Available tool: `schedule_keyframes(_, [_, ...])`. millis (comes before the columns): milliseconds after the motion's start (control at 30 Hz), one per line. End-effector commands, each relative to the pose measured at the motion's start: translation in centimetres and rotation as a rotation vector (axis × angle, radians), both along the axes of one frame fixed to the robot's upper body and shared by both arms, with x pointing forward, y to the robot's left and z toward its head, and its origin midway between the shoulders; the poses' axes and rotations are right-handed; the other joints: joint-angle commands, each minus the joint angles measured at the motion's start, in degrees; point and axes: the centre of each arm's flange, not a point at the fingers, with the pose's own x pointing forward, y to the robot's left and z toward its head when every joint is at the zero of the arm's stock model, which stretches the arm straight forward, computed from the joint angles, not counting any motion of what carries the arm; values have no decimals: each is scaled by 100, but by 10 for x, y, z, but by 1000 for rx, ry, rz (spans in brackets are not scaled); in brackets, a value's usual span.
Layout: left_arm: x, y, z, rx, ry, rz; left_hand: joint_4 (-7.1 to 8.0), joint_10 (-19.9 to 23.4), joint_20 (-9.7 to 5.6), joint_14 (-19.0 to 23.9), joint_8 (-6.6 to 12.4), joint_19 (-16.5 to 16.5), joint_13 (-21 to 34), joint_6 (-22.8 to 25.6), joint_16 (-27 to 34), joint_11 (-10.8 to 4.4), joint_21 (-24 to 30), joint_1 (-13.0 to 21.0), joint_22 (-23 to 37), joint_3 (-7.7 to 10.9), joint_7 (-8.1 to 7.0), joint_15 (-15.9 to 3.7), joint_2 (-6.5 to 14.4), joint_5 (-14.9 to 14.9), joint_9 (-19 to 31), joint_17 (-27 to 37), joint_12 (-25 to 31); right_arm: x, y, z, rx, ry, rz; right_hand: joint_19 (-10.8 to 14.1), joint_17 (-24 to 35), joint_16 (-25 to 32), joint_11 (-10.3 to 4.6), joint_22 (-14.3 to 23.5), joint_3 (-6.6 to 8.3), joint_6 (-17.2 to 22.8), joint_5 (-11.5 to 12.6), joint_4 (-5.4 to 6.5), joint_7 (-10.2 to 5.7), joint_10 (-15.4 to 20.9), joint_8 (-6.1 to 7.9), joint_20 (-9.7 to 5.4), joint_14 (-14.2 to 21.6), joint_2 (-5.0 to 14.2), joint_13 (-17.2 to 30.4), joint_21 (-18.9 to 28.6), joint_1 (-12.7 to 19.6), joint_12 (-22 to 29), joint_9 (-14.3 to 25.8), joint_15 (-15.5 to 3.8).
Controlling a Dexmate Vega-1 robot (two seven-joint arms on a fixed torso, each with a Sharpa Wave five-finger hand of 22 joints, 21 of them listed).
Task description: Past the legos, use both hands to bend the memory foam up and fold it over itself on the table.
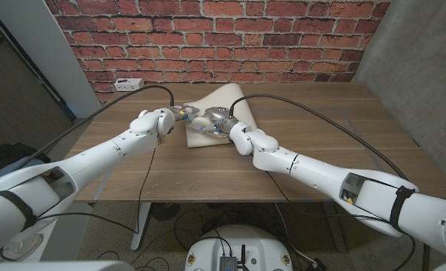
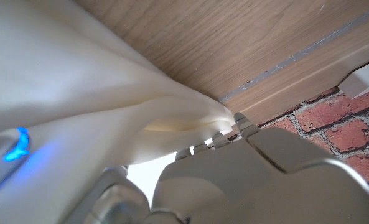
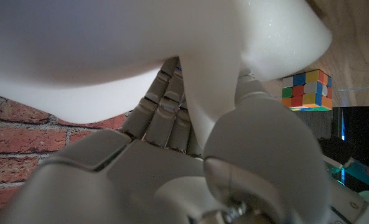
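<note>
Cream memory foam (image 1: 221, 105) lying mid-table toward the brick wall (image 1: 283, 38), near edge lifted and creased but not yet laid over itself; fold judged begun, roughly halfway, with pulling over and pressing down left. Left hand (image 1: 179, 117) at the sheet's left near edge, fingers (image 2: 234, 127) tucked under a bunched fold, not gripping it. Right hand (image 1: 216, 120) just beside, at the near edge, pinching a ridge of foam between thumb and fingers (image 3: 165, 106). Rubik's cube (image 3: 306, 89) beyond.
</note>
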Motion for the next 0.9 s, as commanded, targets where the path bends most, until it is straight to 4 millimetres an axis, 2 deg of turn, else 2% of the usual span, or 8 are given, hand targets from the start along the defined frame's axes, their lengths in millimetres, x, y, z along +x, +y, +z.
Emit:
schedule_keyframes(33, [6,-7,0,26,11,-4,-10,-6,18,13,-9,-7,21,-22,28,24,-8,28,16,-34,20,-18,-36,46,21,11,-7,-1,-8,13,-94,88,31,-180,-74,-185,70,32,-506,-362,156,313,-24,-413,13,197,-574,-415,5,-189,-876,15,-6,203])
schedule_keyframes(167, [6,-8,1,30,1,-9,-5,-15,18,24,-19,0,20,-47,31,24,-6,32,16,-46,38,-26,-35,50,22,10,-12,1,-10,16,-131,145,52,-397,-122,-240,128,39,-901,-696,363,529,-327,-834,17,344,-922,-676,4,-412,-1433,20,1,363])
schedule_keyframes(200, [5,-9,1,31,-1,-11,-3,-14,4,26,-18,8,20,-47,32,26,-4,34,16,-49,39,-32,-35,51,22,10,-12,1,-10,16,-143,165,59,-467,-134,-253,154,41,-993,-814,449,573,9,-999,20,392,-1059,-696,3,-492,-1529,9,-1,424])
schedule_keyframes(467, [3,-10,3,33,-8,-12,3,-22,8,50,-26,28,20,-70,39,54,1,43,16,-66,48,-48,-31,57,22,8,-15,7,-21,23,-154,365,166,-1840,-136,-364,251,52,-1711,-2076,939,774,-33,-2781,13,1044,-3014,-740,-26,-1398,-2075,-14,-3,897])
schedule_keyframes(500, [3,-10,3,36,-8,-12,3,-22,9,50,-27,30,20,-74,39,57,2,44,16,-68,50,-49,-30,58,22,8,-16,8,-24,24,-134,374,179,-1983,-133,-365,234,53,-1752,-2164,970,797,-135,-2965,8,1119,-3200,-692,-28,-1485,-2126,-27,-4,898])
schedule_keyframes(567, [2,-10,3,37,-6,-12,4,-23,10,51,-28,31,20,-79,38,56,1,47,16,-72,53,-52,-29,60,22,7,-16,7,-29,27,-107,392,205,-2221,-138,-306,264,57,-1862,-2205,1051,816,-1227,-3224,74,1136,-3511,-577,-30,-1654,-2204,26,21,946])
schedule_keyframes(700, [1,-11,2,38,-6,-13,6,-30,13,51,-34,33,20,-97,37,61,1,51,16,-79,54,-54,-28,62,22,7,-19,8,-41,32,-9,458,277,-2515,-150,-301,280,54,-1957,-2396,1104,831,-366,-3494,47,1112,-3852,-434,-35,-1798,-2286,36,13,983])
schedule_keyframes(900, [-2,-13,2,45,-8,-10,8,-39,20,51,-36,36,19,-110,35,63,0,56,16,-90,63,-62,-29,66,22,6,-23,3,-58,41,104,513,361,-3055,-170,-361,326,45,-2047,-2534,1131,807,-380,-3862,38,1078,-4343,-389,-43,-1932,-2307,-1,-4,1052])
